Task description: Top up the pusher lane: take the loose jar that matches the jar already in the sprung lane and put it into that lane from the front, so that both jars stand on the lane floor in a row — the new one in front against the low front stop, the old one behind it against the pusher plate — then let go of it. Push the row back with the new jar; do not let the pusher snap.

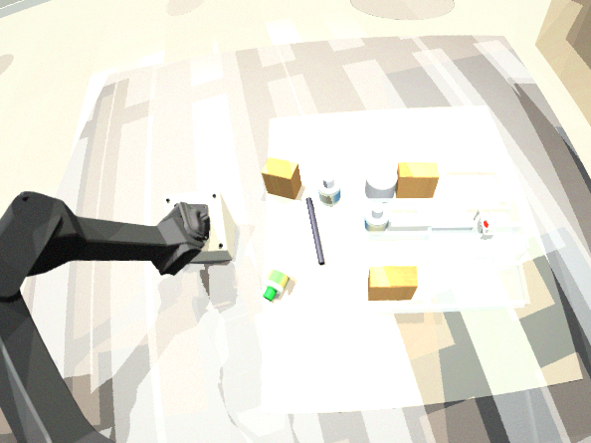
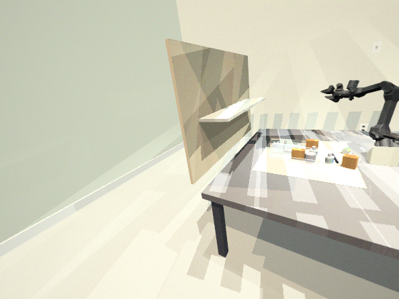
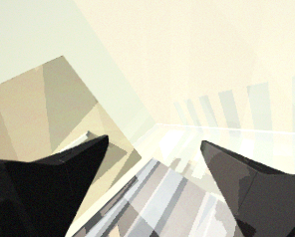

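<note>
Fingers spread wide and released, nothing between them, the gripper (image 2: 323, 94) (image 3: 154, 141) hangs high above the counter (image 1: 169, 94) (image 2: 269, 194). Below, the arm's pale base block (image 1: 226, 254) (image 2: 383, 157) stands inboard of the counter's near edge. Beyond it, a green-capped bottle (image 1: 277, 284) (image 2: 346, 150) lies on its side towards the right edge, while a brown box (image 1: 282, 180) (image 2: 350, 161) stands towards the left edge. A dark rod (image 1: 315, 230) (image 2: 335, 157) lies between these two.

Just beyond the rod's left-hand end, the loose matching jar (image 1: 329, 193) (image 2: 329, 158) stands upright with its grey cap up, outside the lane. Farther towards the far edge, the lane jar (image 1: 376, 219) (image 2: 314, 150) stands upright at the front of the clear lane. Left of it is a grey tub (image 1: 380, 186) (image 2: 310, 157), right beside a second brown box (image 1: 417, 180) (image 2: 298, 153). A third brown box (image 1: 392, 284) (image 2: 312, 143) sits towards the right edge. The clear rack (image 1: 522, 268) reaches back towards the far edge, a red mark (image 1: 486, 224) near its rear. Past the far edge stands a tan panel (image 2: 218, 80) (image 3: 30, 110) with a shelf.
</note>
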Controlling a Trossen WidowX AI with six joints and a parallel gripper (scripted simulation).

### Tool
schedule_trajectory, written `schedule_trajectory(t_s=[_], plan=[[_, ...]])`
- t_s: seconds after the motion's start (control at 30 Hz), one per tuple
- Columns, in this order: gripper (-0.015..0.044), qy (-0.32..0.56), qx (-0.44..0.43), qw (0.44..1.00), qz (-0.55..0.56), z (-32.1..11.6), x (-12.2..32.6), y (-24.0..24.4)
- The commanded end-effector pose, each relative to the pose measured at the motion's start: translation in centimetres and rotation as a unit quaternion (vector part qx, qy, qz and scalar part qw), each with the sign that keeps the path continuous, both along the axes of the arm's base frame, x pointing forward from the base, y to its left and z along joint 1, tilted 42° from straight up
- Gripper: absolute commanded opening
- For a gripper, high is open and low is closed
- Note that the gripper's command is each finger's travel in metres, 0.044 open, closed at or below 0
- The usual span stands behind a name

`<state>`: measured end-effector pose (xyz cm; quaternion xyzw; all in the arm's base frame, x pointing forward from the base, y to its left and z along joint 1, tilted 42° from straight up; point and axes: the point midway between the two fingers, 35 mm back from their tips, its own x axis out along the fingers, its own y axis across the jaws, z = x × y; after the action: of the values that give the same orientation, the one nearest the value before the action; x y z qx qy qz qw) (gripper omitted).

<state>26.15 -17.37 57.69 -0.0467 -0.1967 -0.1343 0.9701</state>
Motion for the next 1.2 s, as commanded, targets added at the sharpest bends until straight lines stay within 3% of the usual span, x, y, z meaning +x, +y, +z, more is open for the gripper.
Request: schedule_trajectory(t_s=[0.0,0.33,0.6,0.93,1.17], plan=[[0.044,0.053,0.113,0.992,0.036,-5.2,5.3,-0.9],[0.044,0.216,0.298,0.924,0.104,-18.1,15.3,4.6],[0.044,0.367,0.389,0.838,0.106,-29.3,19.0,12.5],[0.044,0.548,0.422,0.722,0.013,-43.3,16.4,22.8],[0.044,0.63,0.377,0.676,-0.067,-49.5,12.0,26.9]])
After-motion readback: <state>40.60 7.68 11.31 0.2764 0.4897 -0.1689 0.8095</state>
